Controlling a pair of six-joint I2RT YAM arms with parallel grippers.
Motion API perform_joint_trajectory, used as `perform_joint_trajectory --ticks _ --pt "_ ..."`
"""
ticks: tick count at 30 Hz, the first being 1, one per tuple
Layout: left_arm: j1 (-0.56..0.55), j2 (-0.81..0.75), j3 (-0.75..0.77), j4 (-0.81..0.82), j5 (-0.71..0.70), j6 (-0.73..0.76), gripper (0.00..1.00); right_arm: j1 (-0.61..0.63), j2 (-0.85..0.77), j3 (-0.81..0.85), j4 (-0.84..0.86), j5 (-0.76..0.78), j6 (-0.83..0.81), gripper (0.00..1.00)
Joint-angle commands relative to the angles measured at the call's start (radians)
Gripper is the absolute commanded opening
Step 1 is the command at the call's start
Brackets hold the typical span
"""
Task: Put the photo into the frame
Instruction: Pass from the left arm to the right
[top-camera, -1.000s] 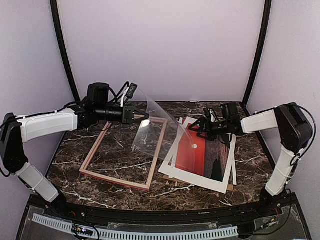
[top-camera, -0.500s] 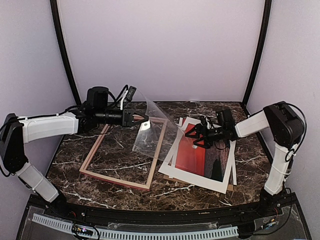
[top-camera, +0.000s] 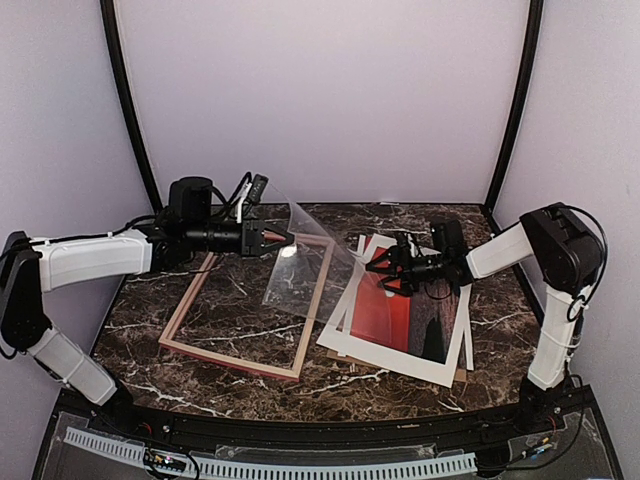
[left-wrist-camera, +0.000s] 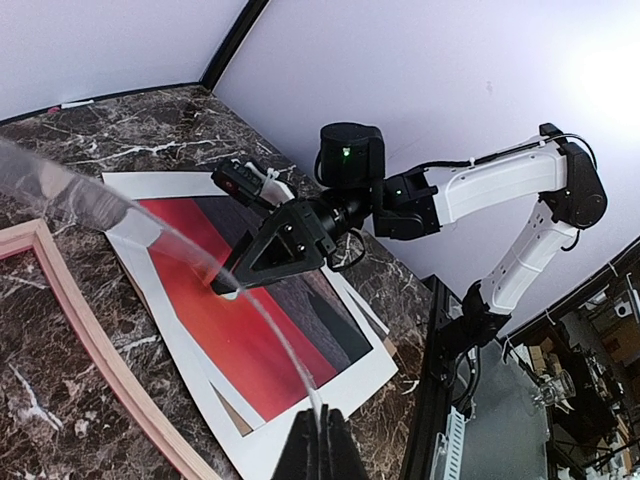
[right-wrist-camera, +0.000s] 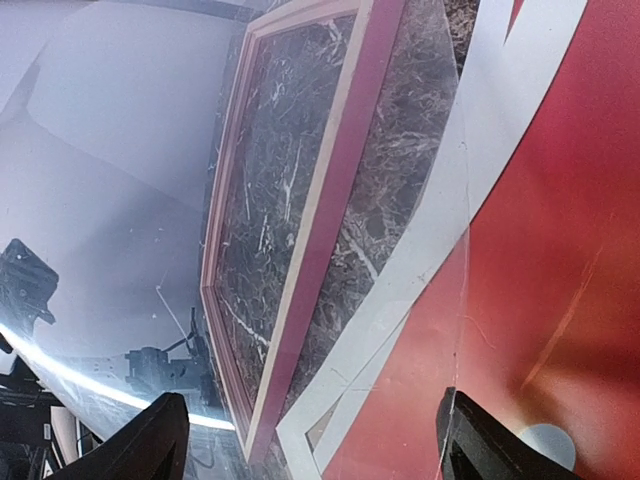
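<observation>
The photo (top-camera: 385, 310), a red sunset print, lies on the table's right under a white mat board (top-camera: 400, 362). The frame (top-camera: 230, 360) lies pale side up at left centre. My left gripper (top-camera: 288, 240) is shut on the edge of a clear plastic sheet (top-camera: 312, 262), which it holds bowed above the frame's right rail. The left wrist view shows its jaws (left-wrist-camera: 322, 440) pinching that sheet (left-wrist-camera: 70, 195). My right gripper (top-camera: 384, 270) is open and empty, low over the photo (right-wrist-camera: 560, 250) at the sheet's free edge. Its jaws (right-wrist-camera: 318, 440) stand wide apart.
A brown backing board (top-camera: 345, 362) peeks out under the mat board. The frame (right-wrist-camera: 330, 200) lies close beside the mat's left edge (right-wrist-camera: 480, 150). Purple walls and black corner posts (top-camera: 130, 110) enclose the marble table.
My right gripper has moved left and a little lower over the photo, toward the sheet's free edge. My left gripper has barely moved, and the sheet hangs much as before.
</observation>
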Motion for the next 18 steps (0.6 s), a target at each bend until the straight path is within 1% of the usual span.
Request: perform_joint_trajectory --ticks 1,8,15,18 --pt "0.005 -0.058 -0.029 0.012 -0.046 -0.005 0.00 0.001 0.002 -0.013 0.116 -0.060 0.055 0.85" --pt "0.005 -0.082 -0.057 -0.095 -0.160 -0.025 0.00 -0.031 -0.038 -0.026 0.132 -0.079 0.053 0.79" --pt "0.006 -0.105 -0.086 -0.216 -0.237 -0.052 0.00 -0.072 -0.071 -0.038 0.149 -0.100 0.054 0.74" --pt "0.005 -0.108 -0.088 -0.252 -0.270 -0.049 0.00 -0.079 -0.074 -0.043 0.184 -0.117 0.069 0.72"
